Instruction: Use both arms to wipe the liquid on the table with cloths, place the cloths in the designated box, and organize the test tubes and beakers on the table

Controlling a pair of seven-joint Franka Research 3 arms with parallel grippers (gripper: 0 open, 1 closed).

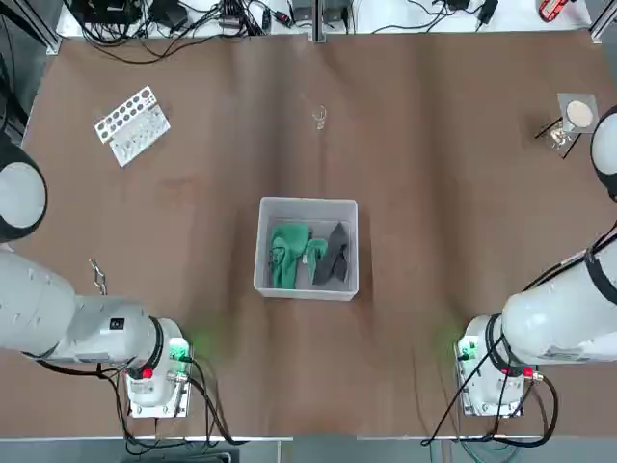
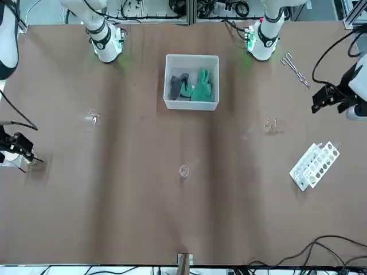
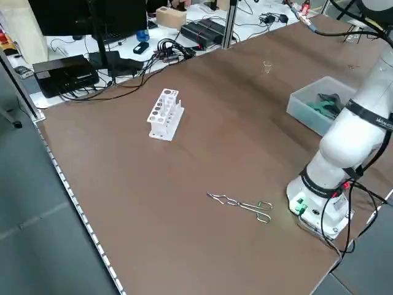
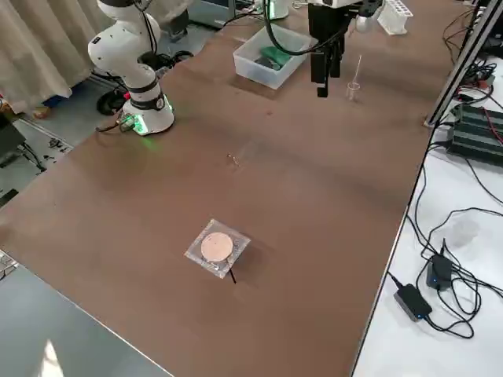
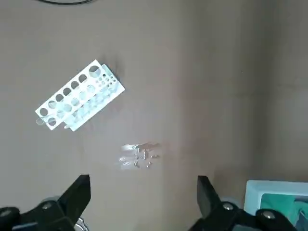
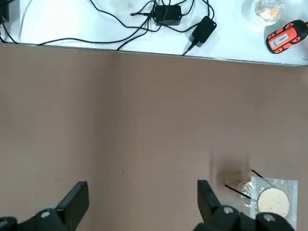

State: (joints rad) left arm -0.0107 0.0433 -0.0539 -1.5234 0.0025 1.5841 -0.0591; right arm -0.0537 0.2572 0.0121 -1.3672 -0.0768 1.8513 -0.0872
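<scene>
On the brown bench [image 1: 434, 241], both cloths [image 1: 308, 253] lie centre-frame in the box [image 1: 307, 289]; the tiny glass beaker [image 1: 320, 118], upper centre, looks fragile and slippery—pinch its wall gently; left tool [image 5: 143, 199] and right tool [image 6: 143, 202] gape empty.

Both cloths [image 1: 308, 255] lie in the box [image 1: 307, 204] (mid-table [image 1: 434, 193]).

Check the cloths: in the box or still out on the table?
In. The green cloth and the dark grey cloth both lie crumpled side by side inside the box; the front view shows the same.
</scene>
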